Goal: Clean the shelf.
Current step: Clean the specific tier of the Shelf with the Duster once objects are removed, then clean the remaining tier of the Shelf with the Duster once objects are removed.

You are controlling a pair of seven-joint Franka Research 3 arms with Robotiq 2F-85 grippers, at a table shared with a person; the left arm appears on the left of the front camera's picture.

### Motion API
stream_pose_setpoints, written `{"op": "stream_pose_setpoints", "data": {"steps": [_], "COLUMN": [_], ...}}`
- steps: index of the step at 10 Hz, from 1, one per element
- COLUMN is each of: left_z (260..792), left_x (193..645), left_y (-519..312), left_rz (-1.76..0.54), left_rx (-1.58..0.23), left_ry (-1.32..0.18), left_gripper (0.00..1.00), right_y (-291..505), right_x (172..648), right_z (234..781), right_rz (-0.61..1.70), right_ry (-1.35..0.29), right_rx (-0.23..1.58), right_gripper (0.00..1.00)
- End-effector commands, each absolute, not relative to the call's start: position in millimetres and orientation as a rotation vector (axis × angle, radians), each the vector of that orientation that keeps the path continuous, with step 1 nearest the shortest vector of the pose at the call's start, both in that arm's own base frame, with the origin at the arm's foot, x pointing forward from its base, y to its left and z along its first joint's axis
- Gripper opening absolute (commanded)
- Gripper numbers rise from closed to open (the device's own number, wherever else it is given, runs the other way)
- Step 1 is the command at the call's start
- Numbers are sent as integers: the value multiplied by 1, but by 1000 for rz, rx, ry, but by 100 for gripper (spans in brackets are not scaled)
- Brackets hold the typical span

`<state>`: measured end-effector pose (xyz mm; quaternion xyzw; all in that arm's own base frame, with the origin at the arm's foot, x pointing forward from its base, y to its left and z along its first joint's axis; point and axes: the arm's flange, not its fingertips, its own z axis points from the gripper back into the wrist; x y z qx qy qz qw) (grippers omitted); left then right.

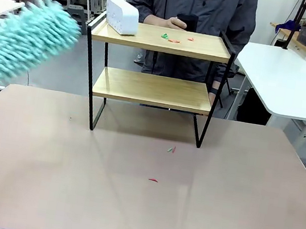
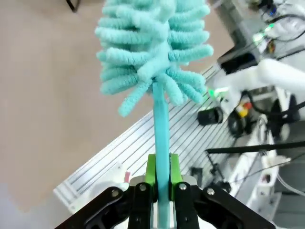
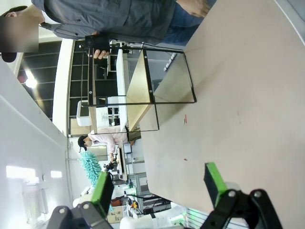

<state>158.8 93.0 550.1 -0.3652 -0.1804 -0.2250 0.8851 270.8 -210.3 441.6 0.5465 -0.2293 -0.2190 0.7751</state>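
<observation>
The shelf [image 1: 145,88] stands on the far middle of the tan table, a two-board rack in a black frame. Small red and green scraps [image 1: 175,38] lie on its top board. A fluffy turquoise duster [image 1: 20,40] hangs blurred at the left, level with the top board and left of the shelf. In the left wrist view my left gripper [image 2: 162,164] is shut on the duster's thin handle, with the duster head [image 2: 152,47] above the fingers. My right gripper [image 3: 158,185] is open and holds nothing; it faces the shelf [image 3: 138,81] from a distance across the table.
A white box [image 1: 122,16] sits on the left end of the top board. A person stands behind the shelf with a hand [image 1: 166,21] at its top. Scraps lie on the table [image 1: 171,149] [image 1: 153,180]. A white table [image 1: 285,77] stands at the right.
</observation>
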Motion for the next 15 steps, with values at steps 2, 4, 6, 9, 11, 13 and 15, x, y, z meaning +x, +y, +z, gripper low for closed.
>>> {"op": "stream_pose_setpoints", "data": {"steps": [2,4,6,9,11,13,15], "left_z": [516,512,498,498,498,498,498], "left_x": [182,231,195,195,195,195,195], "left_y": [137,142,154,154,154,154,154], "left_rz": [-79,45,-16,-16,-16,-16,-16], "left_rx": [-955,-1016,-959,-959,-959,-959,-959], "left_ry": [-334,-261,-278,-278,-278,-278,-278], "left_gripper": [13,13,13,13,13,13,13], "right_y": [-207,-207,-207,-207,-207,-207,-207], "right_x": [272,272,272,272,272,272,272], "right_z": [441,441,441,441,441,441,441], "right_rz": [-457,-457,-457,-457,-457,-457,-457], "right_ry": [-527,-527,-527,-527,-527,-527,-527], "right_rx": [1200,1200,1200,1200,1200,1200,1200], "right_gripper": [100,100,100,100,100,100,100]}}
